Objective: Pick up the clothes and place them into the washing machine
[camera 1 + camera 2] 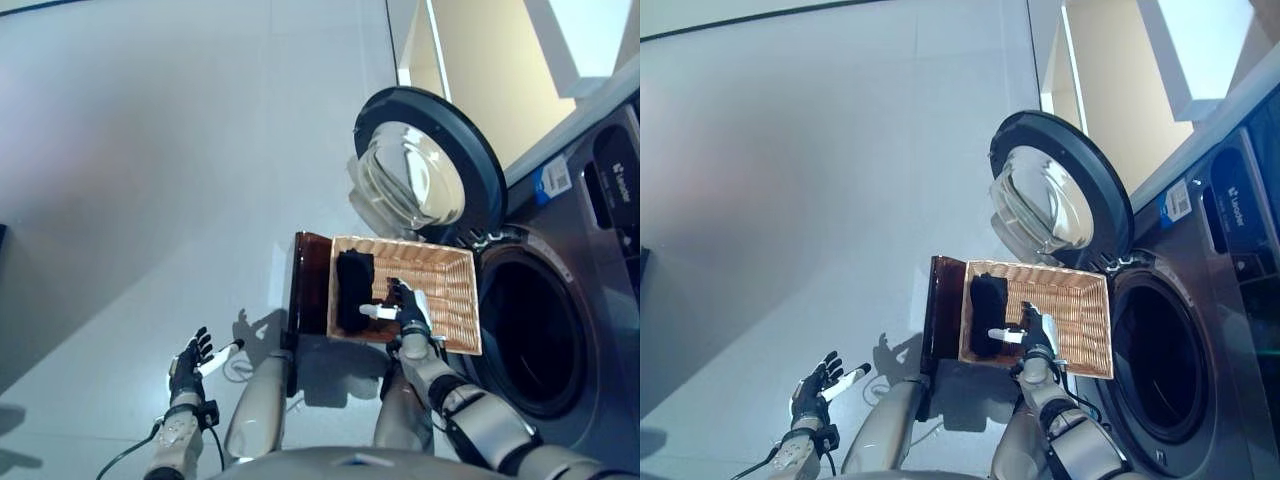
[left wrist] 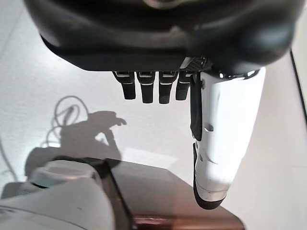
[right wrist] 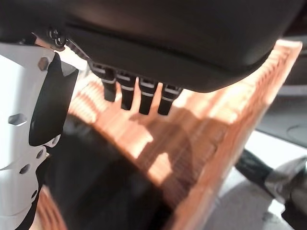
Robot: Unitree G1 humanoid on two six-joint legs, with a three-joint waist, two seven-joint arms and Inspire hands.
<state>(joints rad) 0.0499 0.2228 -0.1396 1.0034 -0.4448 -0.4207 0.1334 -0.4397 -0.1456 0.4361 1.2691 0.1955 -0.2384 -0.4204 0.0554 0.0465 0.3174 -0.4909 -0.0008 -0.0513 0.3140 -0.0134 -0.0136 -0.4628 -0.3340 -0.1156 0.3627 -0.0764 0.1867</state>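
No clothes are seen in the washing machine (image 1: 530, 330) yet. The dark garment (image 1: 354, 290) lies in the wicker basket (image 1: 445, 290), just beside the right hand (image 1: 408, 305), whose straight fingers (image 3: 139, 98) hold nothing; the left hand (image 1: 188, 362) hangs spread, idle.

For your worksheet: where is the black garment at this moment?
In the left eye view, the black garment lies in the left end of the wicker basket, just left of the right hand and in front of the washing machine's open door.

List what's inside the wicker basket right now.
The wicker basket holds one dark garment at its left end, with the right robot hand reaching in beside it, fingers open. Anything under the garment is hidden.
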